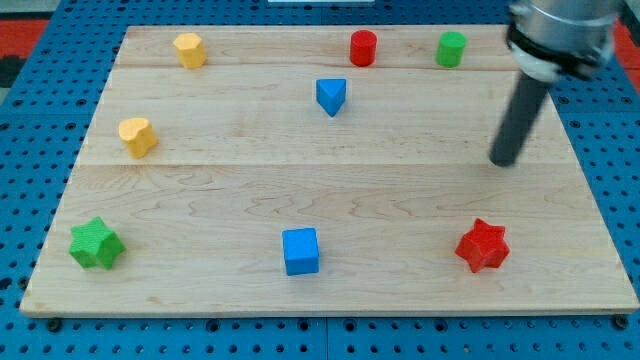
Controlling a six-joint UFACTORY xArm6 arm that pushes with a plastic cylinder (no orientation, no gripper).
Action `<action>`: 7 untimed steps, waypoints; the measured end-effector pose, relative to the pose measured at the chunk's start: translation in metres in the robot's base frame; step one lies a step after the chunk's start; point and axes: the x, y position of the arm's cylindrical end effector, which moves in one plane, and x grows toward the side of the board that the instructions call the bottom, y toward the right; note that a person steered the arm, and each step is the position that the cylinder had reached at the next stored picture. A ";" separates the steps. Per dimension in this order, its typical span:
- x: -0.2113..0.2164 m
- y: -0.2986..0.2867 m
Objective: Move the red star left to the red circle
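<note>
Red star (482, 245) sits at your view's bottom right, on the bench (400, 200). Left to right, you've got: green star (95, 243) bottom left, yellow block (138, 136) mid-left, yellow block (189, 49) top left, blue cube (300, 251) bottom centre, blue triangle (331, 96) above centre, red circle (362, 47) at the top, green cylinder (451, 48) just right of it. The tool is a plain rod with no jaws to open or close; my tip (503, 161) is up and slightly right of the red star, well apart, touching no block.
</note>
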 end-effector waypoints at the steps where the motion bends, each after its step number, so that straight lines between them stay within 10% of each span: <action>1: 0.070 -0.020; 3: 0.092 -0.145; 5: 0.149 -0.127; 7: 0.109 -0.210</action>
